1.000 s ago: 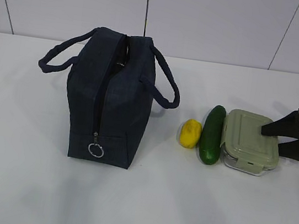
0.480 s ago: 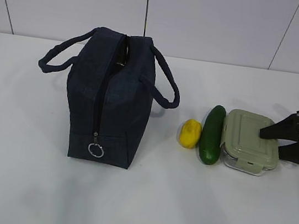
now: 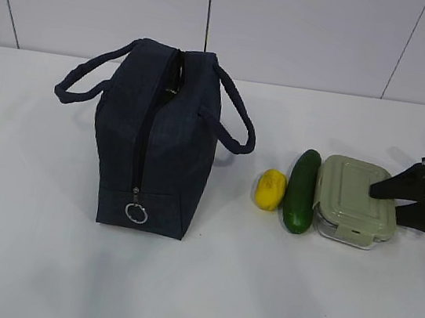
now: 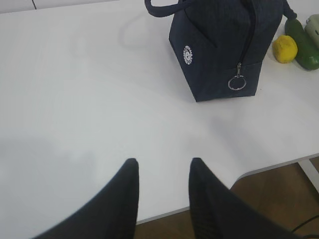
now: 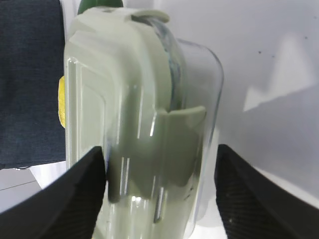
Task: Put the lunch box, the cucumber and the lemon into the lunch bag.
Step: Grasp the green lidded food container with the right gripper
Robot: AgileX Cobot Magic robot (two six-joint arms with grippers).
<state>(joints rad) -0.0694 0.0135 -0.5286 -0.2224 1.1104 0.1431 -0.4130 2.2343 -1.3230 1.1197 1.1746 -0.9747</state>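
The lunch box with its sage-green lid lies at the right, next to the cucumber and the lemon. The navy lunch bag stands upright left of them, its ring pull low on the near end. My right gripper is open, one finger over the box's right end and one below it. In the right wrist view the box fills the space between the fingers of the gripper. My left gripper is open and empty over bare table, far from the bag.
The white table runs back to a white panelled wall. Its front edge lies just beyond my left fingers, with floor below. The bag's two loop handles stick out to either side.
My right gripper has sunk very slightly around the lunch box's right end. Nothing else has moved.
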